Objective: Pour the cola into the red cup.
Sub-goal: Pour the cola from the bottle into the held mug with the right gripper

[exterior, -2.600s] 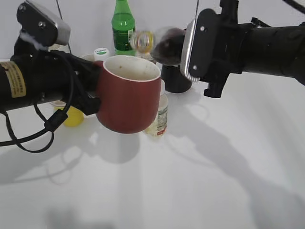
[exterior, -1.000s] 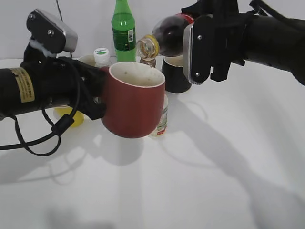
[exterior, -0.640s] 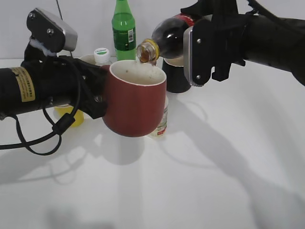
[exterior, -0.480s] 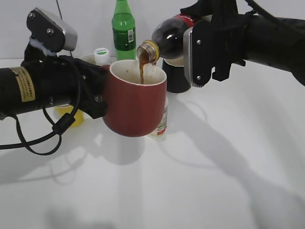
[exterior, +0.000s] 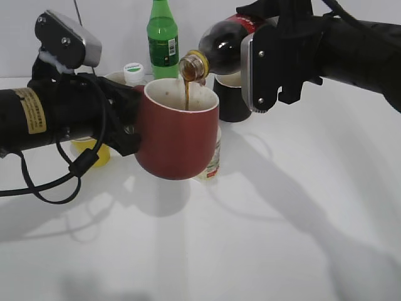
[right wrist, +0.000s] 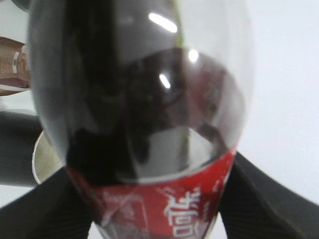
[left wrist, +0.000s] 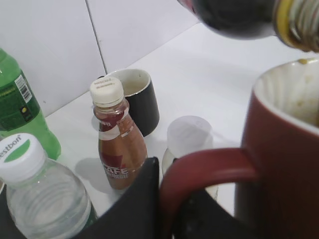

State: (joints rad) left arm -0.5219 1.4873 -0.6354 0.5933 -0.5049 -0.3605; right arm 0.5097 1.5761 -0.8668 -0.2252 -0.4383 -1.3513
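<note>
My left gripper (exterior: 128, 116) is shut on the handle (left wrist: 209, 167) of the red cup (exterior: 175, 135) and holds it upright above the table; the cup also shows in the left wrist view (left wrist: 284, 164). My right gripper (exterior: 250, 63) is shut on the cola bottle (exterior: 222, 44), which is tipped to the left with its gold-ringed mouth (exterior: 192, 64) just over the cup's rim. A thin brown stream (exterior: 187, 94) falls into the cup. In the right wrist view the bottle (right wrist: 144, 114) with its red label fills the frame between my jaws.
Behind the cup stand a green bottle (exterior: 163, 37), a clear bottle with a white-green cap (exterior: 133, 71), a small brown bottle with a cream cap (left wrist: 117, 139), a black mug (exterior: 230, 97), a white-capped jar (exterior: 212, 153) and a yellow cup (exterior: 94, 153).
The cola bottle tipped further down toward the cup and a stream of cola started falling into it. The red cup stayed held in place.
</note>
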